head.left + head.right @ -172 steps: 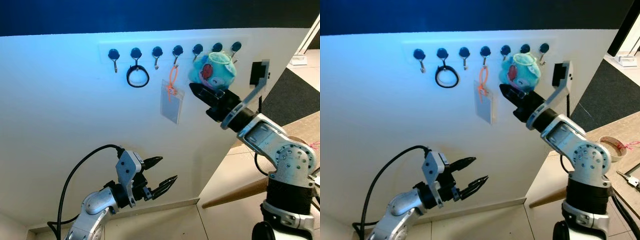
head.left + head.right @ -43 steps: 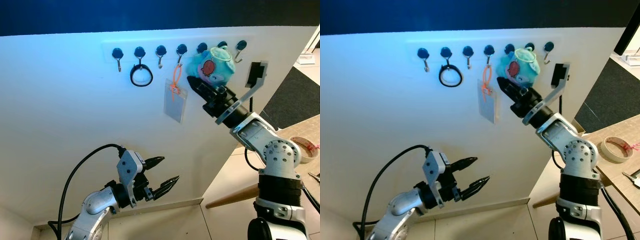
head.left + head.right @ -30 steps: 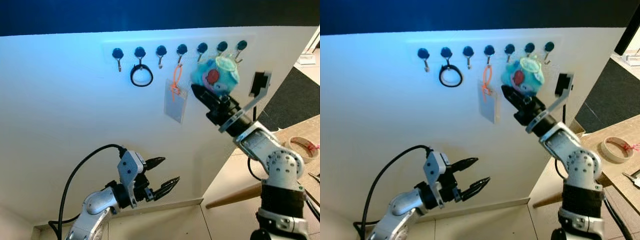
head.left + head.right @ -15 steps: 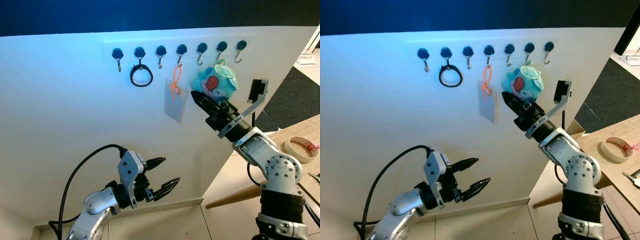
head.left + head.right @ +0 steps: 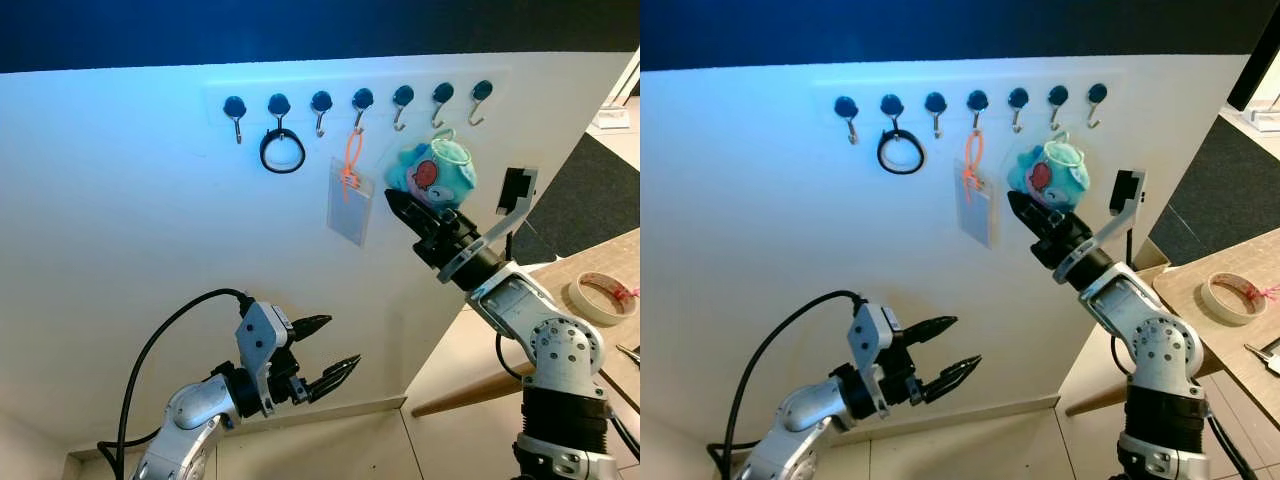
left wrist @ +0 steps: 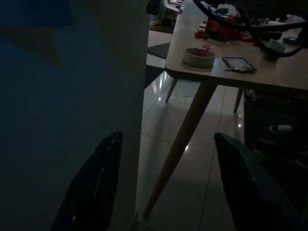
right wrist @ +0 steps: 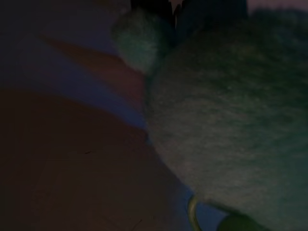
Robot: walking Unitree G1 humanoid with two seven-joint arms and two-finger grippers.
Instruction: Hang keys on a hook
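Plush keychain (image 5: 436,174) pinched by raised right gripper (image 5: 405,208)

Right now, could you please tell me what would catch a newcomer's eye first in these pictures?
The fluffy turquoise plush keychain stands out, held up in the right claw just below the row of seven black-capped wall hooks. Next, the black rubber ring and the clear badge holder on an orange strap hang from two hooks. The left claw waits open, low down.
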